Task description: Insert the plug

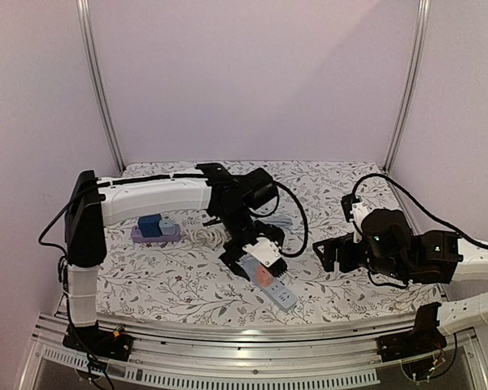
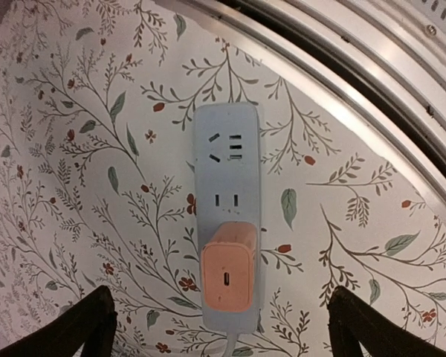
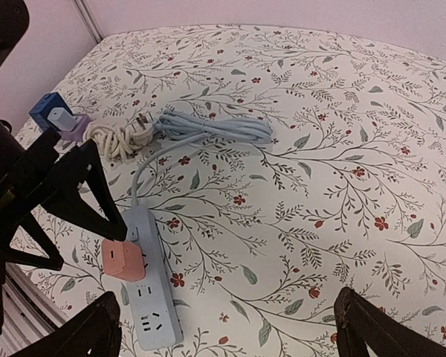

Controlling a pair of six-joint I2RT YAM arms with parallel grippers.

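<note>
A pale blue power strip (image 2: 225, 178) lies on the flowered cloth near the table's front edge, also in the top view (image 1: 278, 291) and the right wrist view (image 3: 150, 297). An orange plug block (image 2: 227, 268) sits in the strip's socket nearest the cord; it shows in the right wrist view (image 3: 123, 260) too. My left gripper (image 2: 219, 327) is open, straddling the plug without touching it, just above it (image 1: 256, 252). My right gripper (image 3: 227, 327) is open and empty, over bare cloth to the right of the strip (image 1: 329, 252).
The strip's coiled cable (image 3: 208, 126) and a white cord bundle (image 3: 115, 137) lie behind it. A purple base with a blue block (image 1: 153, 230) sits at the left. The metal front rail (image 2: 372, 82) runs close to the strip's free end.
</note>
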